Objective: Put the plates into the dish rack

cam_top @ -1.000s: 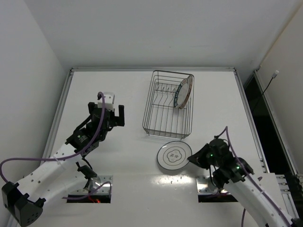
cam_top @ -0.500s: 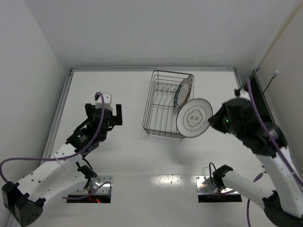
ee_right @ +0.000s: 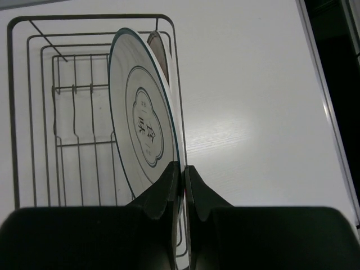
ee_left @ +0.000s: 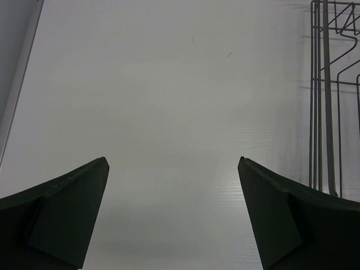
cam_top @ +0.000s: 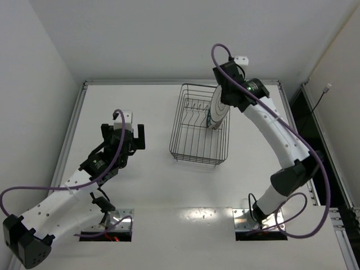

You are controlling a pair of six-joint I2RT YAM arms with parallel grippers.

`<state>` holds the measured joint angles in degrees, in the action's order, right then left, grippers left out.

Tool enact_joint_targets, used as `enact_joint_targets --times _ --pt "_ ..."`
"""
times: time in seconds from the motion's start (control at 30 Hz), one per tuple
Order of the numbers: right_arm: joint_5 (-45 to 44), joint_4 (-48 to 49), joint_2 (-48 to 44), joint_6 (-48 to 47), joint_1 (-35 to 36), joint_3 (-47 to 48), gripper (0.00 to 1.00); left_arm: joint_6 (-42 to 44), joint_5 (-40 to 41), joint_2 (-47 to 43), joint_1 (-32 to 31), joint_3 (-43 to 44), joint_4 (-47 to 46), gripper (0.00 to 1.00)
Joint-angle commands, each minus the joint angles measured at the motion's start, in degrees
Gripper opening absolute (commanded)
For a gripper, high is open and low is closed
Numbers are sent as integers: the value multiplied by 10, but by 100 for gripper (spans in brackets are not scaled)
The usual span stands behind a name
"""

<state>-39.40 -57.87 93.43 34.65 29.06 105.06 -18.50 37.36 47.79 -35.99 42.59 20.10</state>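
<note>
- Left gripper [ee_left: 173, 162]: jaws spread, holding nothing, over bare surface [ee_left: 169, 84] beside the dish rack [cam_top: 197, 161].
- White, pattern-rimmed plate [ee_right: 158, 45]: upright at the rack's right end; that half looks done.
- Grey dark-rimmed plate [ee_right: 140, 129]: upright just beside it, inside the rack (seating between tines hidden).
- Right gripper [ee_right: 181, 169]: clenched on the grey plate's rim; settling it and letting go remain.

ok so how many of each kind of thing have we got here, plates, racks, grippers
plates: 2 (pale grey plate, second plate behind it)
dish rack: 1
grippers: 2 (left gripper, right gripper)
total: 5
</note>
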Motion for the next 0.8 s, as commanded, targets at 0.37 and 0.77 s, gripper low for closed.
enact_joint_targets --times 0.37,0.77 --pt "-94 69 93 -91 -1 104 0 2 11 8 5 24 -13 100" --pt "-142 57 181 -86 5 111 0 2 6 13 5 24 -13 100"
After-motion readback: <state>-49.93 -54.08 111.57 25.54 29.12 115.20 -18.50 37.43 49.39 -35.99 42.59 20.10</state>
